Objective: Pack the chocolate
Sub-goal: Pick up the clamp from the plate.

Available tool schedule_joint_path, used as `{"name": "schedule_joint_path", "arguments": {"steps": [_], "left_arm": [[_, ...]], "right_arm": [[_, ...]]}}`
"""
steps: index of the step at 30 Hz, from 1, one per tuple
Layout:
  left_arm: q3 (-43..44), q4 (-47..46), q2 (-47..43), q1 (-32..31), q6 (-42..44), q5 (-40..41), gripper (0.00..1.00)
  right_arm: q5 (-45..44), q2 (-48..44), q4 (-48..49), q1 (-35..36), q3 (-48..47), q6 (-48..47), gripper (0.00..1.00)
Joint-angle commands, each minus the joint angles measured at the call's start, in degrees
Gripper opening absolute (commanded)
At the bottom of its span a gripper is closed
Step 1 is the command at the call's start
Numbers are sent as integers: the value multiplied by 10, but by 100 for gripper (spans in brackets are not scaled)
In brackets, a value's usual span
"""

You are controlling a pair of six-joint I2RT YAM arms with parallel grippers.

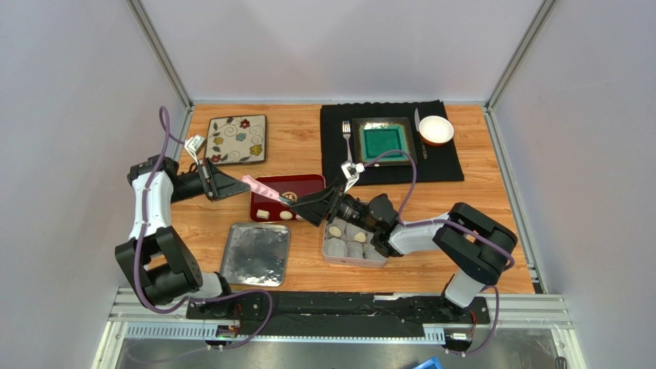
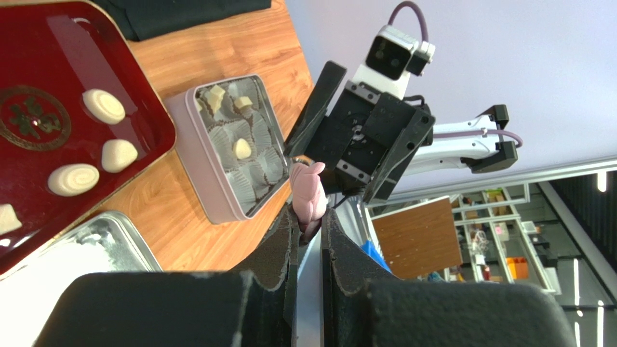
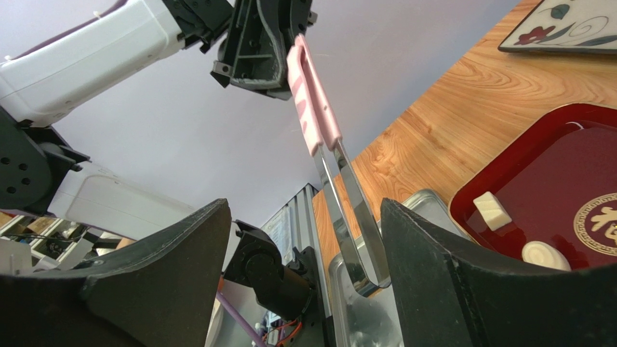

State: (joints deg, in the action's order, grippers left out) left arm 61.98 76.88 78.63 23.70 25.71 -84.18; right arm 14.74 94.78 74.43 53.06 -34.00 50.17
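Several chocolates (image 2: 103, 105) in red tray (image 2: 43, 43), others in tin (image 2: 195, 155), left pincer (image 2: 310, 231) clamping tongs (image 2: 308, 191), right pincer (image 3: 304, 210) wide open

Wooden tabletop (image 1: 477, 231). Bears a flowered square plate (image 1: 236, 139) far left, a black mat (image 1: 454, 165) far right, a red tray (image 1: 308, 178) mid-table, a silver metal lid (image 1: 256, 254) near left, and a grey tin (image 1: 354, 263) just beside the red tray.
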Motion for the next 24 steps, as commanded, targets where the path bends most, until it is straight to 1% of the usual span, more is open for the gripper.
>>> {"name": "schedule_joint_path", "arguments": {"steps": [1, 3, 6, 9, 15, 18, 24], "left_arm": [[74, 85, -6, -1, -36, -171, 0], [105, 85, 0, -1, -52, -171, 0], [139, 85, 8, -1, -62, -171, 0], [157, 85, 17, -1, -69, -172, 0], [147, 85, 15, -2, -70, -172, 0], [147, 85, 14, -1, -72, -171, 0], [132, 86, 15, 0, -66, -170, 0]], "right_arm": [[-35, 36, 118, 15, -31, -9, 79], [-52, 47, 118, 18, -33, -8, 79], [-52, 61, 119, 25, -51, -6, 79], [-61, 80, 120, 36, -82, -4, 79], [-94, 122, 120, 60, -175, -19, 76], [-112, 141, 121, 60, -207, -4, 75], [-131, 143, 121, 59, -213, 29, 71]]}}
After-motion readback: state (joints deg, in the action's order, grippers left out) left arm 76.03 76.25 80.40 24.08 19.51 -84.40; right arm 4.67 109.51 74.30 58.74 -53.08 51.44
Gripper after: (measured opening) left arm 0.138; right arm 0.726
